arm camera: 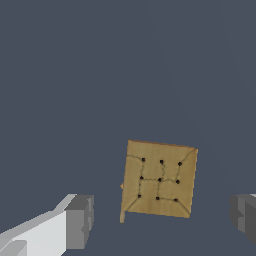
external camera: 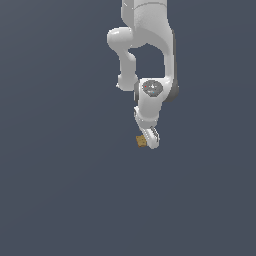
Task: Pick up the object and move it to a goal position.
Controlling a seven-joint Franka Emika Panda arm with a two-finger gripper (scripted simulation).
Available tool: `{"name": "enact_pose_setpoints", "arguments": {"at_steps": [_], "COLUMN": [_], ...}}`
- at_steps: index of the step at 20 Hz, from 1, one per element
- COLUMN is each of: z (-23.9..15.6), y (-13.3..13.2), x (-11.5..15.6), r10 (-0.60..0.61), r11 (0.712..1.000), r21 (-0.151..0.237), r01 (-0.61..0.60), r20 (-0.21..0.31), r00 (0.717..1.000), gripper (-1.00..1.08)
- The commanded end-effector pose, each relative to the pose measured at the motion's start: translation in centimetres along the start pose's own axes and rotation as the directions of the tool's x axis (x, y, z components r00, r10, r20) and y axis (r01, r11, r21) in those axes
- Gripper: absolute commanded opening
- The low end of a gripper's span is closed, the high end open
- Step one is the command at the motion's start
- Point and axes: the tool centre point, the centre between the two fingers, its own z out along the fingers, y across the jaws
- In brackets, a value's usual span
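The object is a tiny tan-brown block with small dark dots, lying on the dark grey floor. In the exterior view it sits just to the exterior view's left of the white gripper, which hangs tilted from the arm right beside it. The wrist view shows the object between the two grey fingertips, with a clear gap on each side. The gripper is open and holds nothing.
The white Panda arm reaches down from the top of the exterior view. A uniform dark grey floor surrounds the block on all sides.
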Motion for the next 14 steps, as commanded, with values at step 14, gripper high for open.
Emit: {"name": "enact_pose_setpoints", "arguments": {"at_steps": [14], "z": [0.72], "y": [0.57], "x": [-0.62], "r10": [0.099], "r11": [0.995], "r21": [0.002], "r01": [-0.099], "r20": [-0.005], "r00": [0.995], "gripper": [1.0]}}
